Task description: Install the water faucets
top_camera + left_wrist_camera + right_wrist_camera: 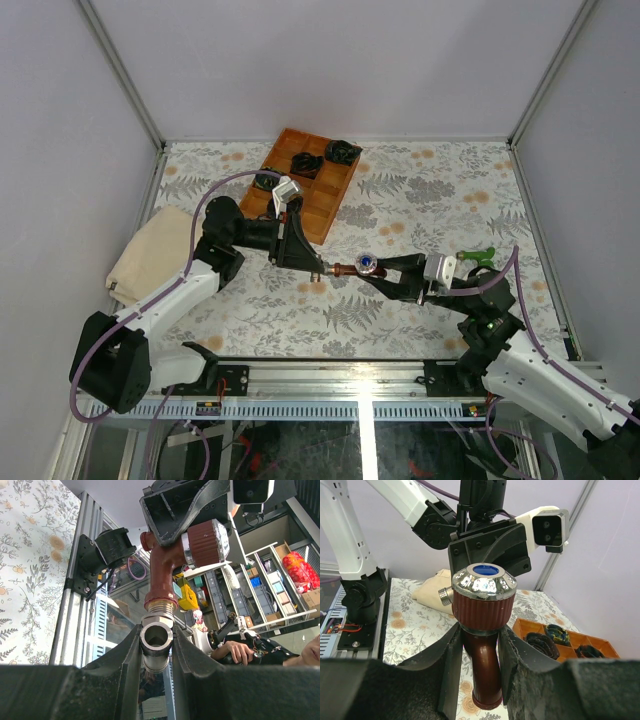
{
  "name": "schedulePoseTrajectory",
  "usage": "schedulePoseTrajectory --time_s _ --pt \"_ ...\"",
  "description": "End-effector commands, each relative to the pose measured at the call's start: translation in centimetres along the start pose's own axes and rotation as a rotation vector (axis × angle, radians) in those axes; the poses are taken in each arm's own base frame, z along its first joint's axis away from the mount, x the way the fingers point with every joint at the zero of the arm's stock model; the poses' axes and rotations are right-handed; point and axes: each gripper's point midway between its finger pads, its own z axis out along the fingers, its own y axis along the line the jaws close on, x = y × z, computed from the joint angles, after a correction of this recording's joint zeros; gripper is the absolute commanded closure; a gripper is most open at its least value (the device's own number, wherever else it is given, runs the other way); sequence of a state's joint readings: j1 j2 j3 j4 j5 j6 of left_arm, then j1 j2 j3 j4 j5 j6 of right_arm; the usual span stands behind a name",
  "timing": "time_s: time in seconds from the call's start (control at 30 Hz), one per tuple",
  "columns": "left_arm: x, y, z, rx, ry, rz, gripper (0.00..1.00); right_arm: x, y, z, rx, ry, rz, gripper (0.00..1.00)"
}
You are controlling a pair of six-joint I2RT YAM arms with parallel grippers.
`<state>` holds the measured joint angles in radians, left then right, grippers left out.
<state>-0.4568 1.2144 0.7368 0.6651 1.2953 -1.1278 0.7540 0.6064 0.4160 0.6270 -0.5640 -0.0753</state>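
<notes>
The right gripper (479, 652) is clenched round the neck of the dark red-brown tap-shaped faucet (485, 610), which has a chrome, blue-centred cap and sits above the floral tabletop (430, 190). Facing it, the left gripper (156, 652) is clamped on a silvery metal pipe fitting joined to that faucet's threaded end (156, 636). The bright green faucet (481, 255) is just behind the right gripper, beside its wrist. Beyond the left gripper sits an orange wooden tray (328, 200) holding black-and-green coiled bundles (306, 163).
</notes>
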Motion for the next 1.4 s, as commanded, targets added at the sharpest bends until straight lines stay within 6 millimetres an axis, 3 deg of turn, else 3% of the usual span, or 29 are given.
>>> schedulePoseTrajectory --time_s 0.0,0.67,0.97,1.37 --pt "-0.8 -1.5 0.4 0.013 -0.017 0.068 1.0 -1.4 -1.1 0.3 0.054 -0.029 -0.05 1.0" --pt "-0.6 -2.9 0.2 0.046 -0.01 0.12 1.0 -1.3 -0.8 0.1 0.049 -0.035 -0.023 1.0" --pt "-0.2 -3.7 0.1 0.071 0.004 0.148 1.0 -2.2 -0.4 0.1 0.033 -0.07 -0.011 1.0" --pt "-0.9 -2.7 0.4 0.041 -0.019 0.107 1.0 -4.3 0.4 0.7 -0.028 -0.132 0.033 1.0"
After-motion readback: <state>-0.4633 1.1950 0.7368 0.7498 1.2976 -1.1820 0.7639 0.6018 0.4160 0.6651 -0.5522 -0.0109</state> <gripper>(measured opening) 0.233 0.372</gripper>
